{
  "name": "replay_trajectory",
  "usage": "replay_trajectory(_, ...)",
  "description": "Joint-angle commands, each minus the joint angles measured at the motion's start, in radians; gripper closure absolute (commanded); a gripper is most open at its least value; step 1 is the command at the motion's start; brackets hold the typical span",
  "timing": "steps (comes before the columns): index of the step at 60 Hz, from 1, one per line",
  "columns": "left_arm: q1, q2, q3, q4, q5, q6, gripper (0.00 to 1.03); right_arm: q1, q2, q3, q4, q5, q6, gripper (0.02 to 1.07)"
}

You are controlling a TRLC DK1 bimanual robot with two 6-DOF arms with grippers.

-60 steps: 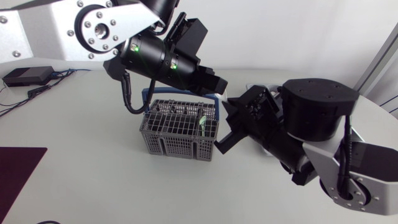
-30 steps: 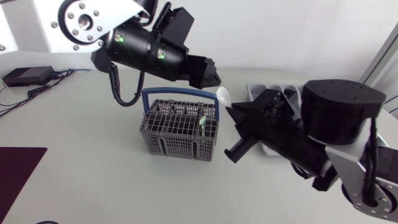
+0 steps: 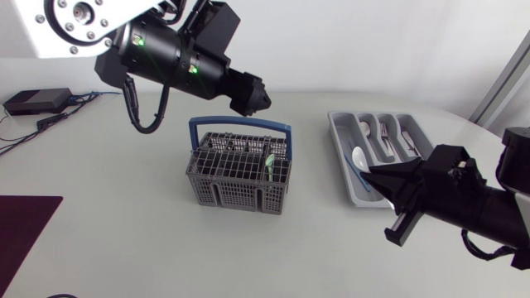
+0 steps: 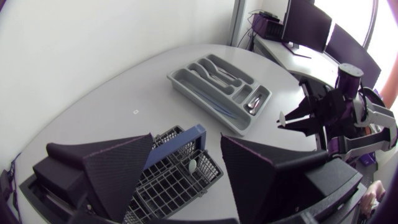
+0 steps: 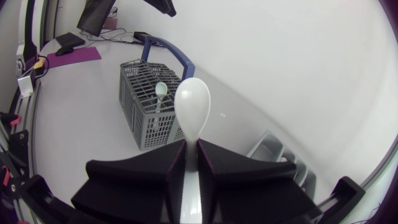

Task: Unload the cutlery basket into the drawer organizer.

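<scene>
The grey wire cutlery basket (image 3: 240, 172) with a blue handle (image 4: 182, 140) stands mid-table, and a pale green utensil (image 3: 269, 161) sticks up in it. My left gripper (image 3: 255, 94) hangs open above and behind the basket, with nothing between its fingers (image 4: 124, 163). My right gripper (image 3: 373, 173) is shut on the handle of a white spoon (image 5: 191, 104). The spoon's bowl (image 3: 358, 156) hangs over the near end of the grey drawer organizer (image 3: 334, 128). In that organizer lie a blue-handled utensil (image 4: 211, 103) and several metal pieces.
A black box (image 3: 37, 101) with cables sits at the far left edge. A dark purple mat (image 3: 25, 230) lies at the front left. The organizer (image 4: 180, 85) lies to the right of the basket (image 5: 144, 93).
My left gripper has opened and drawn back up and to the left. My right arm has pulled away to the right with the white spoon, from beside the basket to over the organizer.
</scene>
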Motion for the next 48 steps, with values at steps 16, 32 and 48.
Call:
replay_trajectory(16,-0.072,0.012,-0.121,-0.013,-0.065,0.116,0.11,-0.361,0.176,-0.005,-0.073,-0.261,-0.385,1.01)
replay_trajectory(32,-0.077,0.035,-0.153,-0.006,-0.066,0.142,0.11,-0.585,0.603,0.178,-0.128,-0.359,-0.744,1.01)
replay_trajectory(48,-0.086,0.068,-0.148,-0.001,-0.068,0.151,0.11,-0.645,0.836,0.361,-0.223,-0.328,-0.994,1.01)
